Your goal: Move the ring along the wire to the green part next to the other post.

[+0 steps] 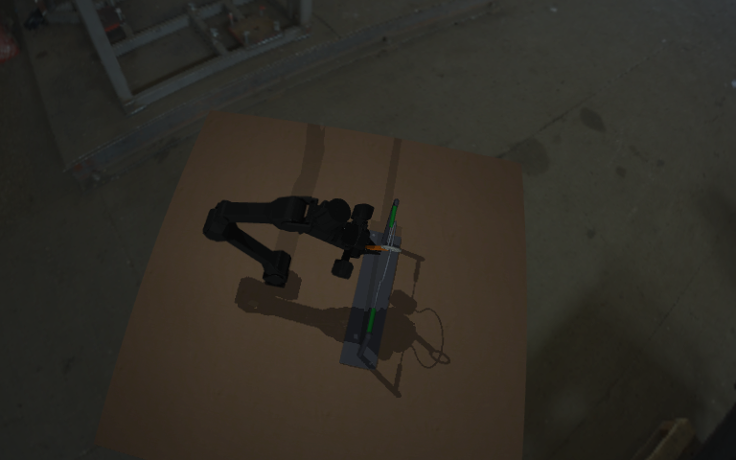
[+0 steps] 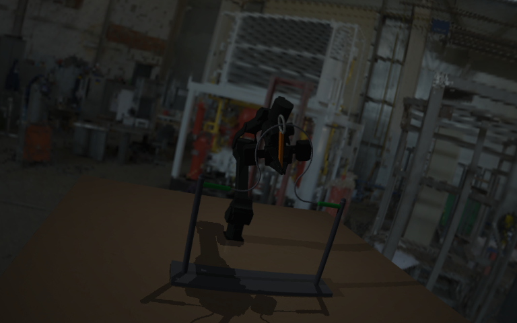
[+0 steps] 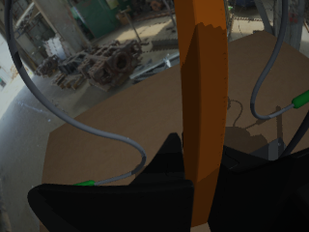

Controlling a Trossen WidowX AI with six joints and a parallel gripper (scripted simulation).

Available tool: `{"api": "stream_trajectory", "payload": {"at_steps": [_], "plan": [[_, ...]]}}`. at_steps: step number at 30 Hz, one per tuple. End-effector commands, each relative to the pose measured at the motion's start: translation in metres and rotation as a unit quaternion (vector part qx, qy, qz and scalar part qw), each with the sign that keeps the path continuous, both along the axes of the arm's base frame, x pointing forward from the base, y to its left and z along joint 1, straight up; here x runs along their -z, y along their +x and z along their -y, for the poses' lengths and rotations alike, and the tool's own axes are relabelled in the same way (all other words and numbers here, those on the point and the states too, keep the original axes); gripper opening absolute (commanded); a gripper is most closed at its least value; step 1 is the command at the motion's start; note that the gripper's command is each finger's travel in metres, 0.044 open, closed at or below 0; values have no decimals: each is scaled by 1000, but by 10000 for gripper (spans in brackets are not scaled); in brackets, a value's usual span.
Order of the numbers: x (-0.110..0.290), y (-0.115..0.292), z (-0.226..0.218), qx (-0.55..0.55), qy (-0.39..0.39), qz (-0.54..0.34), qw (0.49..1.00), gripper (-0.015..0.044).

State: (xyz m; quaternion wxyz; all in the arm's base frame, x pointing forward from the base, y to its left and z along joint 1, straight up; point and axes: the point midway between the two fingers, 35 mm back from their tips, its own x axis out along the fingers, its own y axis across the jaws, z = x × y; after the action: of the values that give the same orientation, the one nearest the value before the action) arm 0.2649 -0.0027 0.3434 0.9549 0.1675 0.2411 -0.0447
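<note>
Grasping one orange handle (image 2: 280,146), fingers clenched; one ring (image 2: 281,122), seemingly atop wire (image 2: 259,152); two posts (image 2: 192,221)

We see the orange handle (image 2: 281,146) upright, its pale ring (image 2: 281,122) on top, circling the thin grey wire (image 2: 259,141) at the crest of its arch, midway between the two green parts (image 2: 216,186) (image 2: 328,204) by the dark posts (image 2: 192,224).
</note>
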Motion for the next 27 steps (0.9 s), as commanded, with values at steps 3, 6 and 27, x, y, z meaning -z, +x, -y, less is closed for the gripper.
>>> {"api": "stream_trajectory", "payload": {"at_steps": [3, 6, 27], "plan": [[2, 0, 3, 0, -41, -4, 999, -150], [2, 0, 4, 0, -61, -5, 998, -150], [3, -1, 16, 3, -202, -12, 979, -150]]}}
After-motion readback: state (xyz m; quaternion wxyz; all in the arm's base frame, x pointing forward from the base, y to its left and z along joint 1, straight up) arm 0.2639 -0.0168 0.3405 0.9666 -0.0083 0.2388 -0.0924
